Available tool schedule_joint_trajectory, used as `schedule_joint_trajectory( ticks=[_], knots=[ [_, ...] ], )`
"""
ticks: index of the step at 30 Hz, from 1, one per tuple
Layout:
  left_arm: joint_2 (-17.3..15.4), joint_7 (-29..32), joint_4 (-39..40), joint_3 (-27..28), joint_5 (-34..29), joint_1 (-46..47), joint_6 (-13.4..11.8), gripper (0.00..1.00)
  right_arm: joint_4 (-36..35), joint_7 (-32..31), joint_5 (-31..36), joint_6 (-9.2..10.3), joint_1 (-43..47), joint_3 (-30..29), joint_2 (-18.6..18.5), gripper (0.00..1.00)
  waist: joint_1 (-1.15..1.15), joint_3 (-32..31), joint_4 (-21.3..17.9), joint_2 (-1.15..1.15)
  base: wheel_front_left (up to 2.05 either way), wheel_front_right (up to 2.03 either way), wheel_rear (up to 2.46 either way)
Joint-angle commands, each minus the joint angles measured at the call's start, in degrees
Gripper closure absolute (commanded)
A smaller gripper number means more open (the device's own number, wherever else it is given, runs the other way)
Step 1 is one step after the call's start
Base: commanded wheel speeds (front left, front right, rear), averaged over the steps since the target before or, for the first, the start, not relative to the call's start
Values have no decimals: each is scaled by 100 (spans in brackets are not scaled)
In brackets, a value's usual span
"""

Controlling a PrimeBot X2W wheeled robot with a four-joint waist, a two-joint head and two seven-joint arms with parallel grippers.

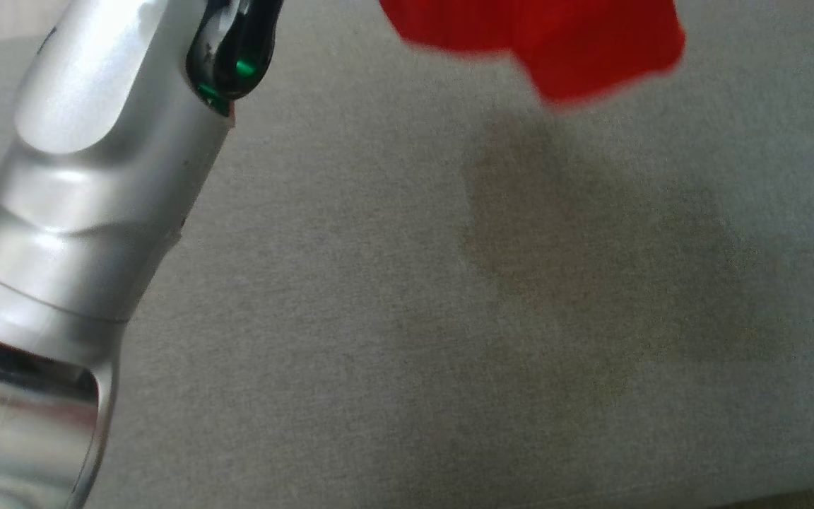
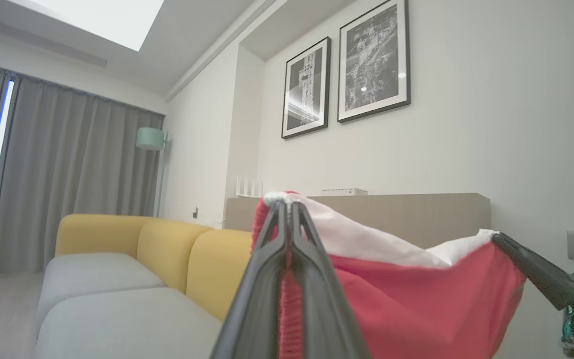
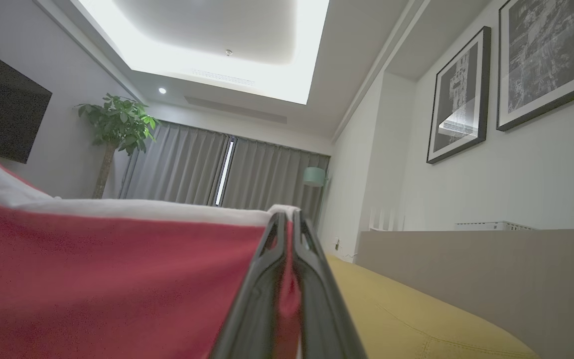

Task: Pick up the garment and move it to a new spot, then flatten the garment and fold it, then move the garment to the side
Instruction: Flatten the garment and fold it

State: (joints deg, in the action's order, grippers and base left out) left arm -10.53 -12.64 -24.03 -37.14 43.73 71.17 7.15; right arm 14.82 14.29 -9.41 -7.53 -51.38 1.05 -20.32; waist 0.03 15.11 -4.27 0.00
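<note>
"Grip on the left gripper (image 2: 287,209)?"

"Pressed together, pinching the white-edged rim of the garment (image 2: 416,304) right at the tips. Same for the right gripper (image 3: 287,215): clamped on that same rim, further along."

"Why two pinches, well apart?"

"Probably to spread the edge between them (sagging a little in the middle, though) and to let the red body hang freely."

"And below?"

"Hanging above the grey cushion (image 1: 449,318) and apart from it, judging by the red cloth at the top of the head view and the soft shadow (image 1: 555,233) underneath. Silver left forearm (image 1: 96,177) raised across the left of that view."

"Stage?"

"Looks like the carry to a new spot. Not laid down yet, so no flattening or folding begun. Yellow backrest (image 2: 167,249) off to one side in the left wrist view."
</note>
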Motion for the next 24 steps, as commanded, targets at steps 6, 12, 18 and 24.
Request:
schedule_joint_trajectory(
  ticks=[6,12,18,24],
  knots=[
    [-249,-216,-12,-460,72,-344,32,100,-420,68,169,4,232,124,85,100,-3,215,-95,0,0,0,0],
    [-415,-233,256,-523,12,-1915,33,100,-814,70,176,4,1600,-114,317,100,-3,62,15,0,0,0,0],
    [-359,-235,712,-529,-208,-3963,33,100,-1027,69,247,4,3548,-663,781,100,-3,-263,191,0,0,0,0],
    [-420,-235,1268,-470,-598,-5778,-98,100,-1734,-262,192,4,5606,-969,1346,100,-3,-735,220,0,0,0,0]
  ],
)
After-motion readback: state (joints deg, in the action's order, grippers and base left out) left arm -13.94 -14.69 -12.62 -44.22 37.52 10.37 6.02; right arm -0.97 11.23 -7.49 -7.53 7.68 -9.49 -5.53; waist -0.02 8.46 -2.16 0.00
